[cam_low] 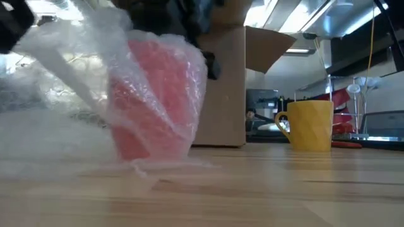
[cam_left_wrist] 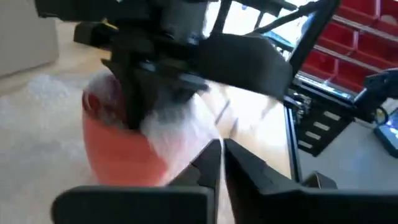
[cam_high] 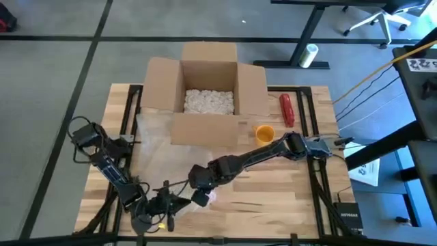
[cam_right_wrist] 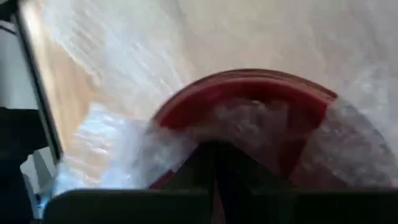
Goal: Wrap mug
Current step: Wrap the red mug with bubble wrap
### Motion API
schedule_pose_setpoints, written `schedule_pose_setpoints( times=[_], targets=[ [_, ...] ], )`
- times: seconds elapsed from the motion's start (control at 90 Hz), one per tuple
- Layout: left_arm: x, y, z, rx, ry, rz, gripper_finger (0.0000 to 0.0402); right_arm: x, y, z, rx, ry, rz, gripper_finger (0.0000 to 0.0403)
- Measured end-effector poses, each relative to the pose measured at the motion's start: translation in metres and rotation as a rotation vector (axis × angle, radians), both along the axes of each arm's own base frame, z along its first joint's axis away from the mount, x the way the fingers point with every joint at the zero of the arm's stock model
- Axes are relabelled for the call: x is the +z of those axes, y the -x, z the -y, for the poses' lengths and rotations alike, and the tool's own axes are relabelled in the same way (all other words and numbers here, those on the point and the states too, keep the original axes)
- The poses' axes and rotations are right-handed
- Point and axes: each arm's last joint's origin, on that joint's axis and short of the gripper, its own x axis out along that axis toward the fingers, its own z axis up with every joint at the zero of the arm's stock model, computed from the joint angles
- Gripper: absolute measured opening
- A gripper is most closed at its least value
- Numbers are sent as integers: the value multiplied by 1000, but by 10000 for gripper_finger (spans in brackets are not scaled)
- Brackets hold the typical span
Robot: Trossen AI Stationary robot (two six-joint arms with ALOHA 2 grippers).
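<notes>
Right hand is pinching bubble wrap shut at the rim of the red mug, which is standing near the surface's front edge. Left hand, clenched, is hovering beside. I'm mid-wrap; tucking loose film next, I judge.

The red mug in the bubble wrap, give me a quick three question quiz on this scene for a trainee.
1. True or false: the red mug stands inside the cardboard box.
2. Which mug is unwrapped? A) the yellow mug B) the red mug
3. Fill in: the right tool is shut on the ____ at the red mug's rim.

Key: 1. False: it stands on the table, in front of the box. 2. A. 3. bubble wrap. The left tool is also shut, hovering beside the mug.
</notes>
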Motion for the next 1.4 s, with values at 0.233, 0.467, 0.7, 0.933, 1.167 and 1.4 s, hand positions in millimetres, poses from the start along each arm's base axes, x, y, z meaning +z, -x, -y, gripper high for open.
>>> schedule_pose_setpoints(
  times=[0.233,0.467,0.7,0.933,1.167,1.4],
  targets=[
    [-6,11,3,-9,6,-30,0,4,-2,1,7,3,2,0],
    [-16,22,2,-35,-6,-113,0,23,-10,-1,58,6,80,0],
    [-17,37,4,-20,-51,-99,0,44,-10,-3,100,-24,94,1],
    [-21,47,0,18,-66,-98,0,68,0,-3,100,19,31,1],
    [-23,50,-3,42,-43,-104,0,80,31,-17,128,216,-121,1],
    [-23,56,0,24,-47,-98,0,70,70,-66,163,429,-220,0]
  ],
)
